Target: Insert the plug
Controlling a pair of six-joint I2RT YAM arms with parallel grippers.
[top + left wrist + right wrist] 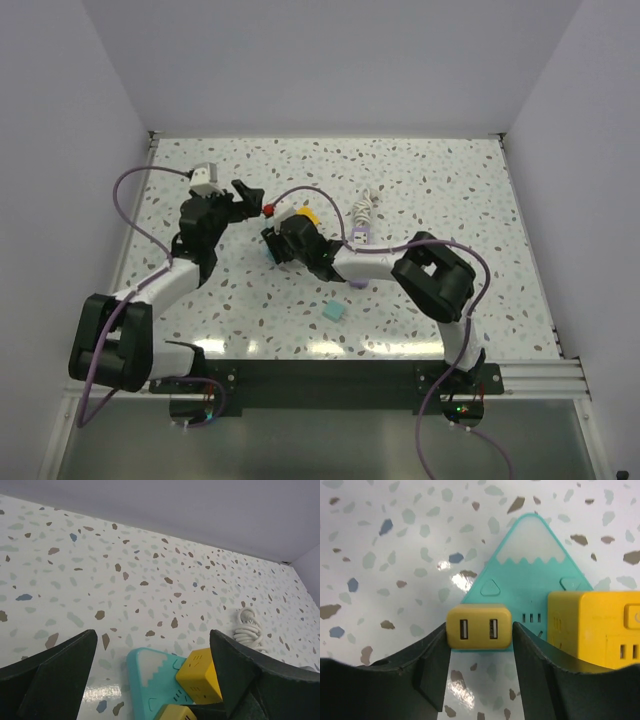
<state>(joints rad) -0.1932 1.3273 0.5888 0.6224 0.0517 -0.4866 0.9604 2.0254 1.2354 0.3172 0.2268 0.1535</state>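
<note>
End effector on left spread wide, empty, hovering well higher than teal power strip, probably positioned clear for access. Right end effector clamped on small yellow plug, held square against strip beside larger yellow cube, likely for pushing home. No legible brand; only twin USB slots.

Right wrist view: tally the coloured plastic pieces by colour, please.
Teal: 1, the mountain-shaped socket strip
Yellow: 2, the small USB block and the bigger cube
Total: 3
</note>
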